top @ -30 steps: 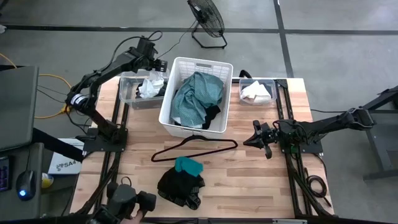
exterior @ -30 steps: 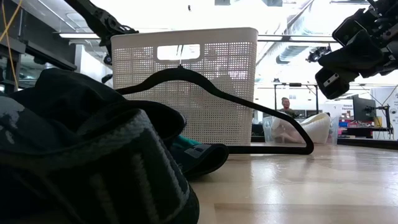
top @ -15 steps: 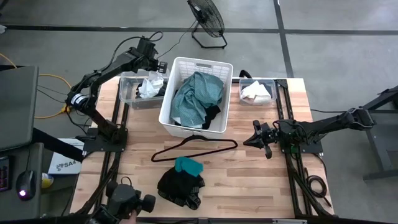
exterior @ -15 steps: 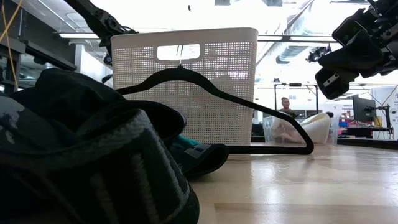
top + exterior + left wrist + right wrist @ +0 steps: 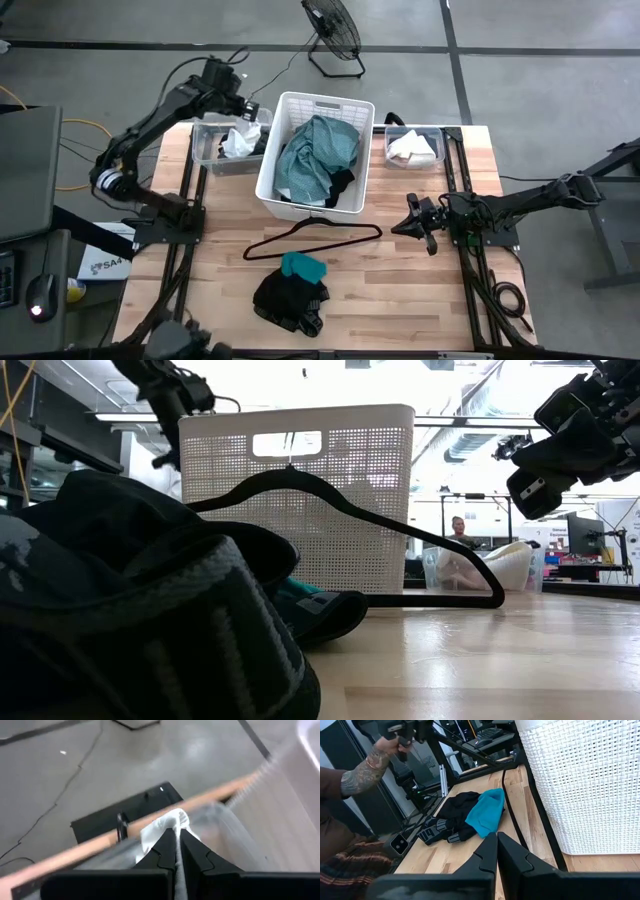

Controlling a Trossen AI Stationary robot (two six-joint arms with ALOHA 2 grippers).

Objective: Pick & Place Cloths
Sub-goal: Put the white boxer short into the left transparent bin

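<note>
From above, the left gripper [image 5: 243, 106] sat over the clear bin [image 5: 205, 150] at the worktop's [image 5: 400, 300] far left corner, right by the white cloth [image 5: 240, 140] bunched inside it, while the right gripper [image 5: 412, 222] hung idle near the right edge. The big teal-green cloth [image 5: 318, 155] was heaped in the white basket [image 5: 272, 160], another white piece [image 5: 412, 148] lay in the right bin, and a black bundle [image 5: 288, 300] with a small bright teal piece [image 5: 302, 266] sat up front below the black hanger [image 5: 315, 238]. The low view just showed that black bundle [image 5: 130, 610] looming huge, slumped and floppy, so probably light and easy to pinch at any raised fold. In the left wrist view the fingers were pressed together on a peak of the white cloth [image 5: 167, 822], a thin wisp running between them; looked like soft stuff that would drape and maybe snag on the bin rim. The right wrist view showed its fingers closed on nothing, looking at the teal piece [image 5: 485, 812] lying on the black one, with a person's hand [image 5: 382, 750] off beyond the worktop.
</note>
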